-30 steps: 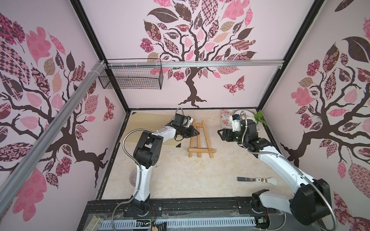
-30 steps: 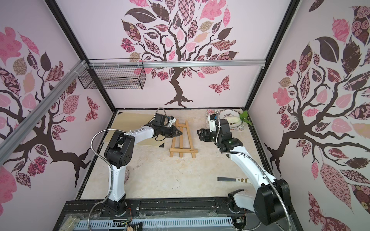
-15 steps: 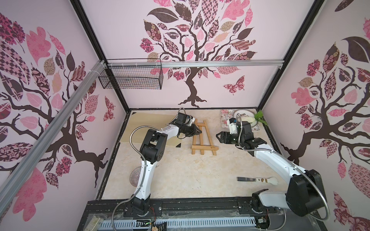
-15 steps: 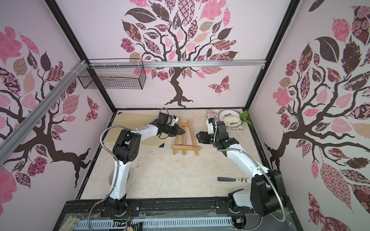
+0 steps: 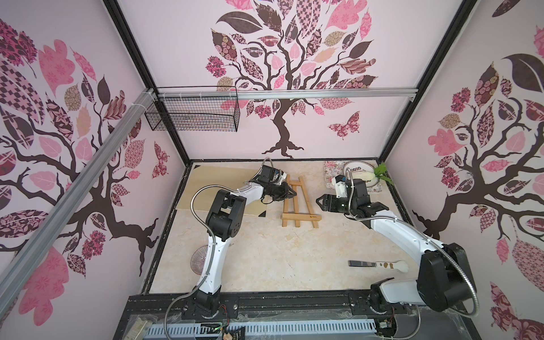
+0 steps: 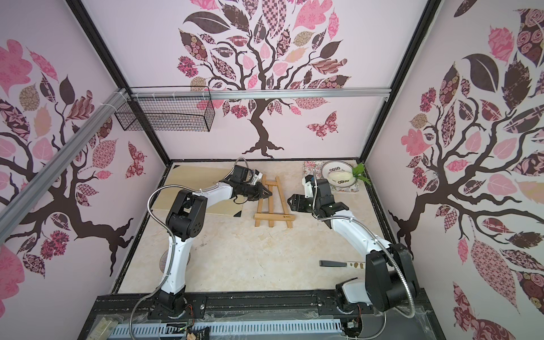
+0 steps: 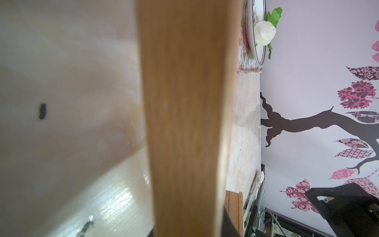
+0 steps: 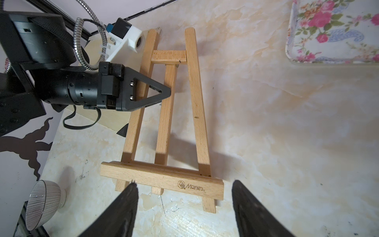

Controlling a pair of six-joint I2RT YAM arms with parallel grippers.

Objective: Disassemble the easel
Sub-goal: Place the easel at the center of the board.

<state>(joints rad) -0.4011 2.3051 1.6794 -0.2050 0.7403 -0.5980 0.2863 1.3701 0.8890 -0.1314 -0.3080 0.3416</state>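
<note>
The easel (image 5: 300, 217) (image 6: 275, 217) lies flat on the table toward the back, with its ledge bar nearest the front. My left gripper (image 5: 290, 192) (image 6: 266, 193) reaches in from the left and is shut on the easel's left slat. That slat (image 7: 184, 102) fills the left wrist view, with dark fingers either side of it. My right gripper (image 5: 321, 203) (image 6: 291, 201) hovers open just right of the easel and touches nothing. In the right wrist view its two black fingers frame the ledge bar (image 8: 162, 176), and the right gripper (image 8: 183, 186) holds nothing.
A pale board with black corners (image 5: 217, 188) lies under the left arm at the back left. A floral tray (image 5: 329, 173) with a plate and a white vegetable (image 5: 365, 176) sits at the back right. A spatula (image 5: 376, 264) lies front right and a striped bowl (image 8: 44, 203) front left.
My right gripper has drifted a little toward the easel and is still open. The left gripper has kept its hold on the slat, and the easel has shifted slightly to the right.
</note>
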